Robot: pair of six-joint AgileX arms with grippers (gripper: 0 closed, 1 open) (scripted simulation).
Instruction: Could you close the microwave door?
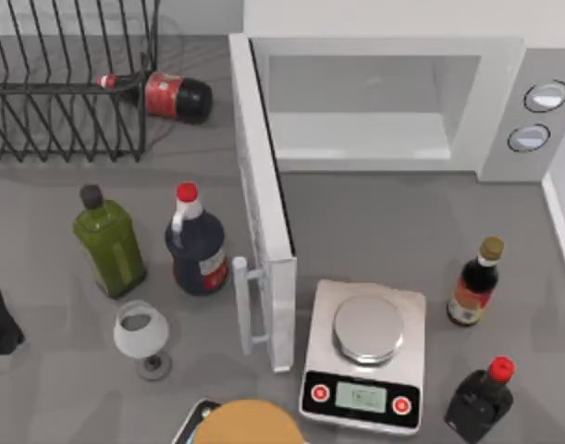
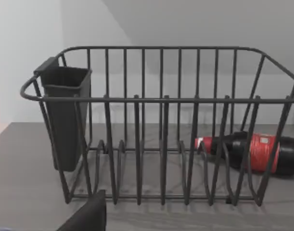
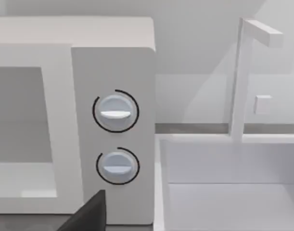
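The microwave [image 1: 384,102] stands at the back of the table, its pale cavity open, with two round knobs [image 1: 546,95] on its right panel. The microwave door [image 1: 264,203] is swung wide open and juts toward the table's front. Its white bar handle [image 1: 245,310] faces left. My left gripper [image 1: 0,305] is a dark shape at the far left edge, well away from the door. In the right wrist view, my right gripper [image 3: 89,211] faces the microwave's knob panel [image 3: 115,111] from a distance.
A wire dish rack [image 1: 69,92] and a lying cola bottle [image 1: 166,95] sit at the back left. A green bottle [image 1: 108,240], a dark bottle [image 1: 195,245] and a wine glass [image 1: 141,335] stand left of the door. A silver scale [image 1: 365,356] and two bottles [image 1: 474,282] stand to its right.
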